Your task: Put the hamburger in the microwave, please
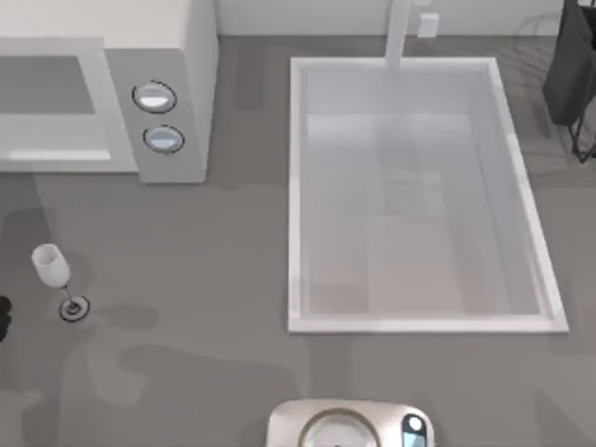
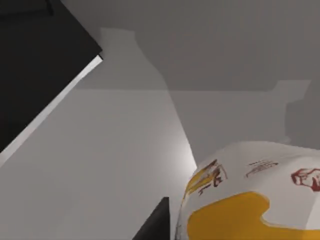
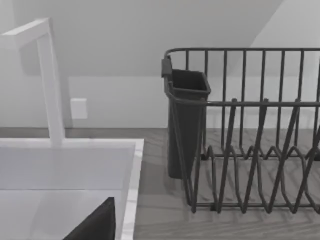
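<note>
The hamburger (image 2: 250, 200) is white with yellow and red markings and looms close in the left wrist view. My left gripper (image 2: 200, 232) is shut on it, one dark finger (image 2: 155, 225) pressed to its side and the other hidden behind it. A dark bit of my left arm (image 1: 3, 318) shows at the table's far left edge. The white microwave (image 1: 186, 84) stands at the back left with its grey cavity (image 1: 47, 84) open and two round knobs (image 1: 158, 116) on its panel. A dark part of my right gripper (image 3: 97, 225) shows in the right wrist view, facing the dish rack.
A clear wine glass (image 1: 54, 275) stands at the left, in front of the microwave. A large white sink (image 1: 298, 186) with a faucet (image 1: 400, 33) fills the middle. A silver scale (image 1: 349, 426) sits at the front edge. A dark dish rack (image 3: 250, 150) stands back right.
</note>
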{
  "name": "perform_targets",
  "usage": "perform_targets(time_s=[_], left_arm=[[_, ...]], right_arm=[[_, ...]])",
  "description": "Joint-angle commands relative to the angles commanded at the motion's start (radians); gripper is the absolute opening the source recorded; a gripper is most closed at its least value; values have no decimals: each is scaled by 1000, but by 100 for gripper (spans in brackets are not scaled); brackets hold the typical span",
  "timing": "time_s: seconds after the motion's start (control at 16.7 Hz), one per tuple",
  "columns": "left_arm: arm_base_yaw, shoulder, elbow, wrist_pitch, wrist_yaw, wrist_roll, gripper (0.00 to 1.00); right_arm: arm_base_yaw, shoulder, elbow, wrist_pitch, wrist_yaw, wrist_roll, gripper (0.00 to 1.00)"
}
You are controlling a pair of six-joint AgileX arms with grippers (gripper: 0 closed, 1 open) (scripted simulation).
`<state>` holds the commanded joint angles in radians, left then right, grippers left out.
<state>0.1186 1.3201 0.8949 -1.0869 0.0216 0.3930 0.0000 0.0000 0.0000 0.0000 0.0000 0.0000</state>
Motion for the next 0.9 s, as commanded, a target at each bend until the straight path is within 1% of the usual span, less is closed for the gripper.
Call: perform_targets(time_s=[0.18, 0.36, 0.6, 0.9], left_arm=[[44, 59, 14, 126, 11, -5, 0], [94, 150, 30, 347, 31, -19, 0], [132, 311, 45, 745, 74, -59, 0], [134, 528, 47, 1278, 127, -140, 0]], right_arm=[[0, 0, 0, 0, 0, 0, 100], [0, 0, 0, 0, 0, 0, 100], [0, 0, 0, 0, 0, 0, 100], [0, 0, 0, 0, 0, 0, 100]])
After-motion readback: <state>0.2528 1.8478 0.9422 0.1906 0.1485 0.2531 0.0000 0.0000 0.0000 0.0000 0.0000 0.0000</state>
